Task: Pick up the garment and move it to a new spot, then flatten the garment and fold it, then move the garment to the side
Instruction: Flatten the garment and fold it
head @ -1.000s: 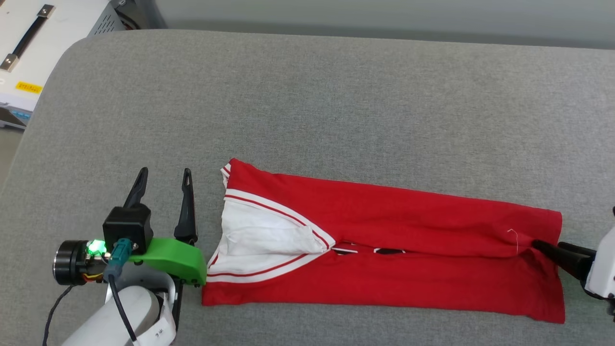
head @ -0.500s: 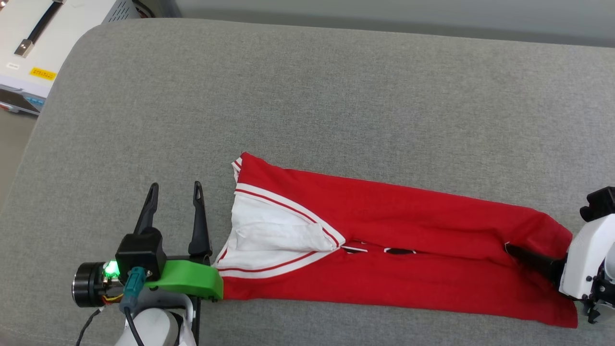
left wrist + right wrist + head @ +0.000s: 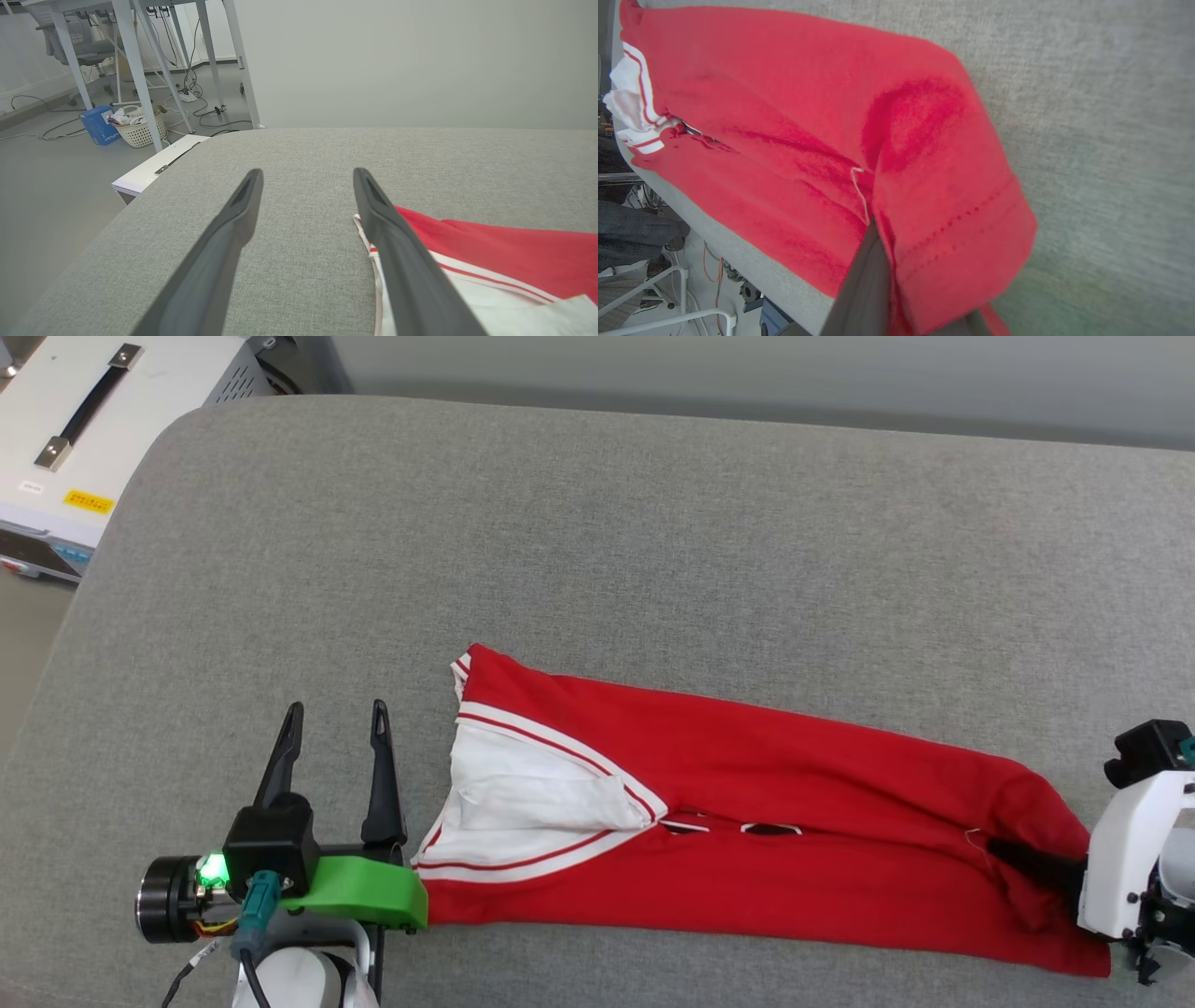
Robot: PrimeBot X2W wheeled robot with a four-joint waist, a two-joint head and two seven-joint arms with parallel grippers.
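Note:
The garment (image 3: 747,803), red with a white sleeve and striped trim, lies folded into a long band across the grey cushion. My left gripper (image 3: 338,709) is held open above the cushion just left of the collar end, with nothing between its fingers (image 3: 387,242). The garment (image 3: 490,242) lies below and to the right of its right finger. My right gripper (image 3: 1013,854) is at the band's right end, shut on the garment's hem. One dark finger (image 3: 871,270) shows, and the garment (image 3: 784,93) drapes over the other and bunches up around it.
The grey cushioned surface (image 3: 597,541) stretches far behind the garment. A white equipment case (image 3: 84,420) stands off its upper left corner. Past the cushion's left edge are the floor, table legs (image 3: 135,70), a basket (image 3: 140,128) and a blue box (image 3: 98,125).
My right gripper has pushed into the hem and shut on it, and the cloth there has bunched and risen. The left gripper stays open. The head camera has shifted.

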